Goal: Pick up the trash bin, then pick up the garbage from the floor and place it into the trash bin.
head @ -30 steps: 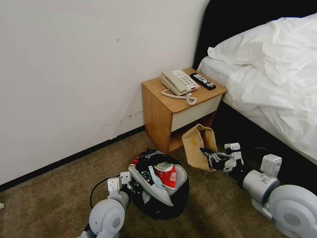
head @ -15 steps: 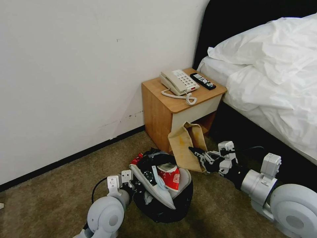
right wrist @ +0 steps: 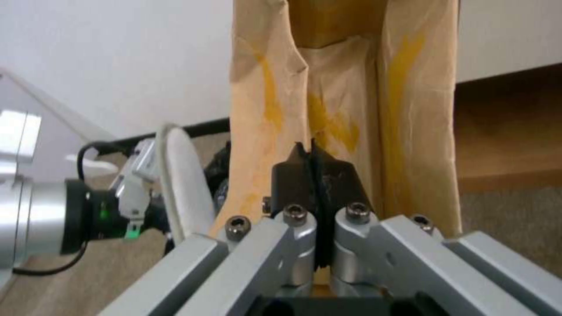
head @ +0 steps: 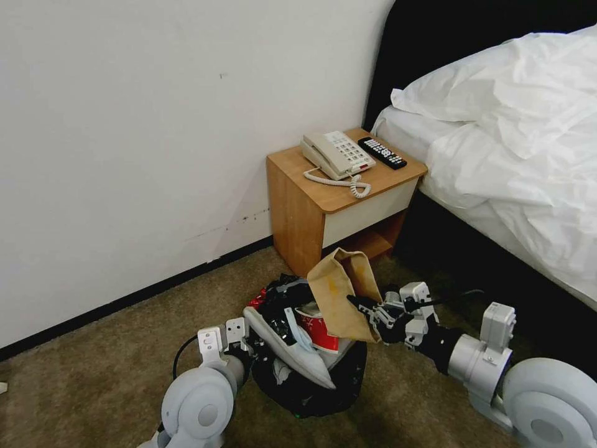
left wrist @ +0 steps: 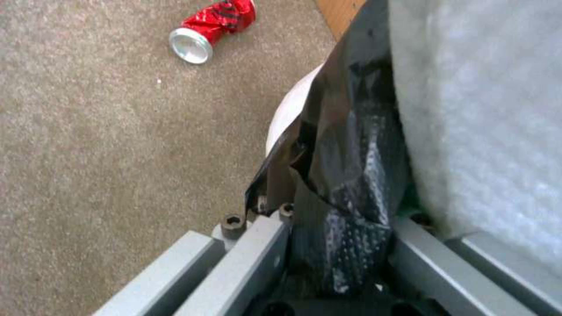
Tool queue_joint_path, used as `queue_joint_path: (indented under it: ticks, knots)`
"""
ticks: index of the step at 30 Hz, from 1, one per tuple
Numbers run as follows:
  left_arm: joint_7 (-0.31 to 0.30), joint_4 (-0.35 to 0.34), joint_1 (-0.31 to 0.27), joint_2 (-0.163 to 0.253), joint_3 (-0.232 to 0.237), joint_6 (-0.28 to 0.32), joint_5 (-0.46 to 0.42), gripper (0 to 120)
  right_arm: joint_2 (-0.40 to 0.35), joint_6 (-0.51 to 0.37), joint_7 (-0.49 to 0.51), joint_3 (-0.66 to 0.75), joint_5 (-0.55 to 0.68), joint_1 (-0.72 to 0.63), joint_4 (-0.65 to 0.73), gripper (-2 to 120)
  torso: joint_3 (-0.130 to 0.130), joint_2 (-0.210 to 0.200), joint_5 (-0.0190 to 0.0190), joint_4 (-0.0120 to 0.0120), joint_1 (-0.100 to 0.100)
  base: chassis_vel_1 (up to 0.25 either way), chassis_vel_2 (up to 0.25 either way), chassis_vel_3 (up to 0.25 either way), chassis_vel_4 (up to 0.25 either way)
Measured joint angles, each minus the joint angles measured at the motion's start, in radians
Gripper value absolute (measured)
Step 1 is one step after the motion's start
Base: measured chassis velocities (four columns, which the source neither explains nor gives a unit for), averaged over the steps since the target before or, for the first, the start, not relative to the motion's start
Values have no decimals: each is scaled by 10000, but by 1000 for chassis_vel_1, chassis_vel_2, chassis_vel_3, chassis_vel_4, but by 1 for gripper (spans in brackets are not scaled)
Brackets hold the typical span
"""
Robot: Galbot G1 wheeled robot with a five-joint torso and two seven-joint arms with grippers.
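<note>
The trash bin [head: 309,386] hid the left gripper's fingertips in the head view; the brown paper bag [right wrist: 342,87] was cut off by the right wrist view's edge

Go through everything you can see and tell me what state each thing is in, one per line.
trash bin: heaped full, gripped at the rim
left gripper: shut on the bin rim
brown paper bag: held upright over the bin
right gripper: shut on the bag
red can: crushed, lying on carpet
phone: handset on cradle
</note>
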Motion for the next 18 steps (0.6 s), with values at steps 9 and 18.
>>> queue_joint_path:
  ticks: [9, 18]
  knots:
    - [-176, -114, 100, -93, 113, -7, -249, 0, -53, -19, -310, -200, -451, -215, -205, 0, 0, 0, 0, 0, 0, 0, 0, 0, 0]
    - [-370, -177, 195, -122, 268, -10, -420, 0, -46, -18, -439, -635, -602, -4, -381, 0, -1, 0, 0, 0, 0, 0, 0, 0, 0]
